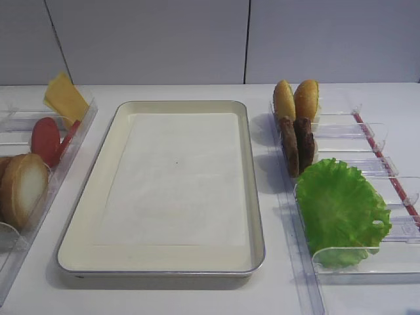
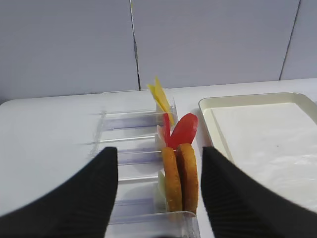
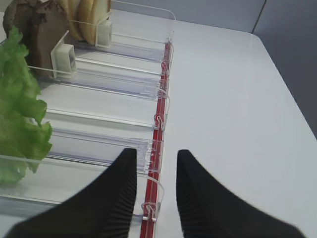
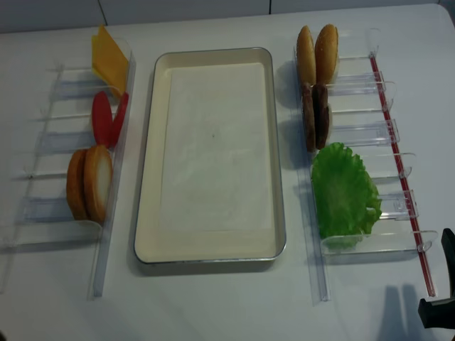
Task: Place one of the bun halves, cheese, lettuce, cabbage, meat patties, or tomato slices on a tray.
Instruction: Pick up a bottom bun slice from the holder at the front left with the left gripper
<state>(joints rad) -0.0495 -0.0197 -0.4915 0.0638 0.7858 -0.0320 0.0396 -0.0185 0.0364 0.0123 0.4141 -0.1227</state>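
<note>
The cream tray (image 1: pixel 177 177) (image 4: pixel 213 149) with its paper liner lies bare in the middle. In the left rack stand two bun halves (image 1: pixel 25 187) (image 2: pixel 181 176), tomato slices (image 1: pixel 46 140) (image 2: pixel 184 130) and cheese (image 1: pixel 64 98) (image 2: pixel 159 94). The right rack holds two more bun halves (image 1: pixel 295 100), meat patties (image 1: pixel 296 143) (image 3: pixel 39 25) and lettuce (image 1: pixel 340 207) (image 3: pixel 20 109). No cabbage shows. My left gripper (image 2: pixel 159 148) is open, short of the near bun halves and holding nothing. My right gripper (image 3: pixel 156 153) is open and empty above the right rack's red strip.
Clear plastic racks (image 4: pixel 50 142) (image 4: pixel 370 128) flank the tray on both sides. A red strip (image 3: pixel 161 119) runs along the outer edge of the right rack. Part of the right arm (image 4: pixel 441 298) shows at the table's near right corner.
</note>
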